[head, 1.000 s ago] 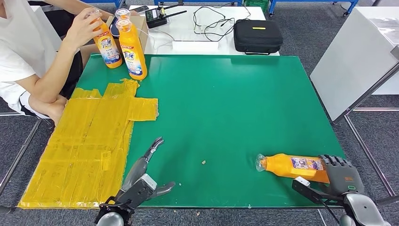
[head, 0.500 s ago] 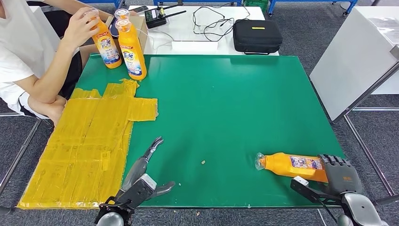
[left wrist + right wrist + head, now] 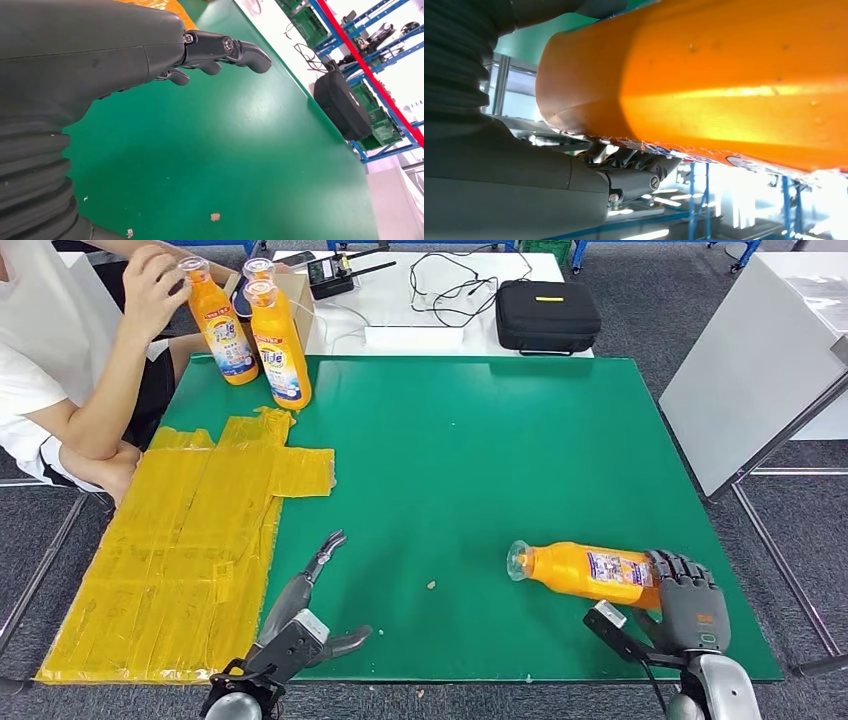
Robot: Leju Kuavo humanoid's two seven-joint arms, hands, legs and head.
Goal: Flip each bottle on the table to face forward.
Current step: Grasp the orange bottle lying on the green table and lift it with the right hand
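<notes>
**Right hand grips 1 sideways bottle; 3 stand upright at far left**

At the far left corner of the green table mat (image 3: 470, 440), a person's hand (image 3: 150, 285) touches the cap of 1 of 3 upright orange plastic bottles (image 3: 281, 345) with blue-and-white labels; the lettering is too small to read. The silver left hand (image 3: 305, 615) hovers at the near edge, fingers apart, holding nothing. Right of it, the dark right hand (image 3: 685, 600) clasps the base of an orange labelled bottle held sideways above the table, clear cap pointing left.
</notes>
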